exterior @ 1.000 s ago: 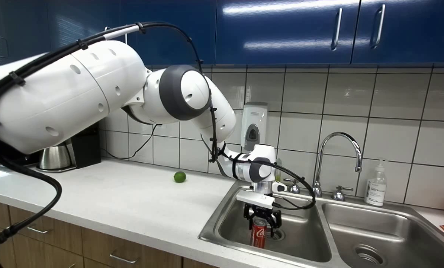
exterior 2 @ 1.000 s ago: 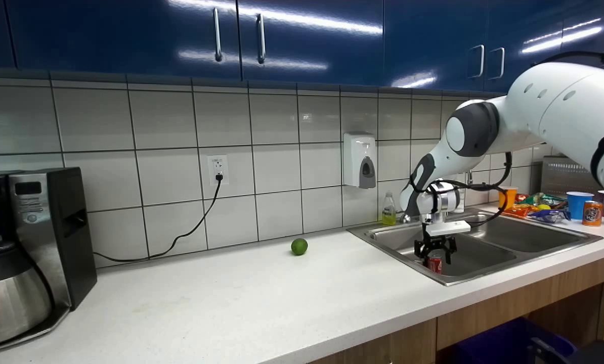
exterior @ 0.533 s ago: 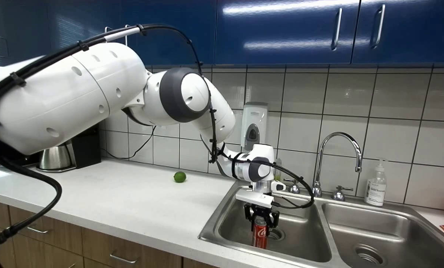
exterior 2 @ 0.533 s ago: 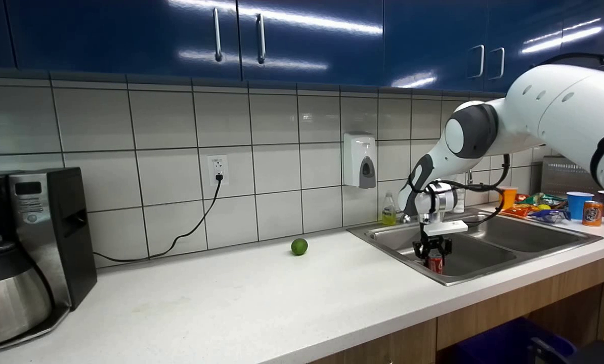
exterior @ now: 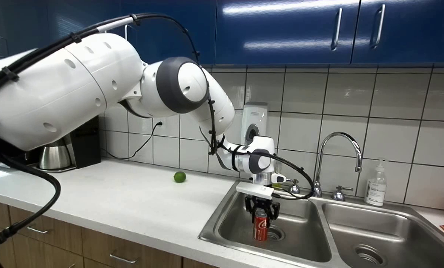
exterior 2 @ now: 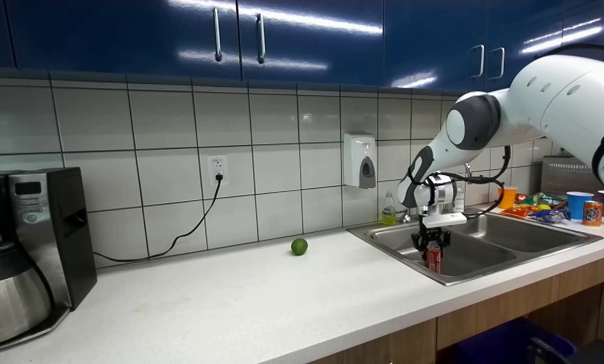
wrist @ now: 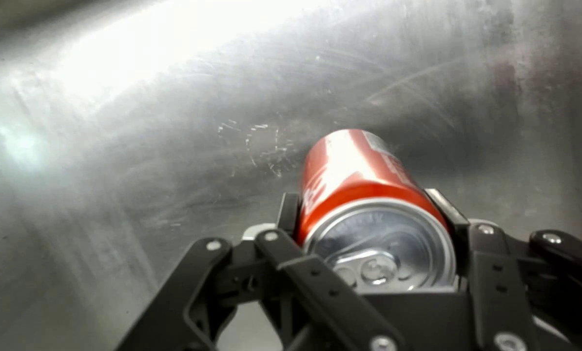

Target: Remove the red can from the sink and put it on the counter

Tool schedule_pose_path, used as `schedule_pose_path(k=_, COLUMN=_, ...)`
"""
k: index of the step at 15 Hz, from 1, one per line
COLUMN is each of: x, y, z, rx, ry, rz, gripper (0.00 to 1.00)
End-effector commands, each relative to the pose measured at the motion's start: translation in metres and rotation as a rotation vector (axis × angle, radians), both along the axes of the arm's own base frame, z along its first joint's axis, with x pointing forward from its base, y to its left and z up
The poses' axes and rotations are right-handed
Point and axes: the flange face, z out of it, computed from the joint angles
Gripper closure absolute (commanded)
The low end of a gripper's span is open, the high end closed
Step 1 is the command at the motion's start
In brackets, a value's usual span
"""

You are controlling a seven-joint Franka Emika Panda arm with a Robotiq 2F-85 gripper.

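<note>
The red can [exterior: 260,230] stands upright within the left bowl of the steel sink [exterior: 302,247], close to its drain. Both exterior views show my gripper [exterior: 261,219] above it, pointing down, the fingers on either side of its upper part. In the wrist view the silvery lid of the can [wrist: 359,190] faces me, and the pads [wrist: 288,214] press against its two sides, so the gripper [wrist: 369,214] is shut on it. The lower edge of the lid is hidden by the gripper's body. The white counter [exterior 2: 231,303] stretches away beside the sink.
On the counter lies a green lime [exterior 2: 299,246], with a coffee maker [exterior 2: 49,242] farther along. A chrome faucet [exterior: 358,166] and a pump bottle [exterior: 376,188] stand behind the sink. A raised divider [exterior: 330,232] separates the two bowls.
One second ago the jaws stood wider around the can; by half a second ago they had closed on it. Since then gripper and can have risen together a little.
</note>
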Motion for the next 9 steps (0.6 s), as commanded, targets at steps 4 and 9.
schedule_pose_path(k=4, x=-0.021, y=0.015, z=0.102, rx=0.001, ry=-0.012, rz=0.010, gripper=0.61)
schedule_pose_path(k=9, x=-0.052, y=0.029, z=0.157, rx=0.011, ry=-0.005, rz=0.037, gripper=0.61)
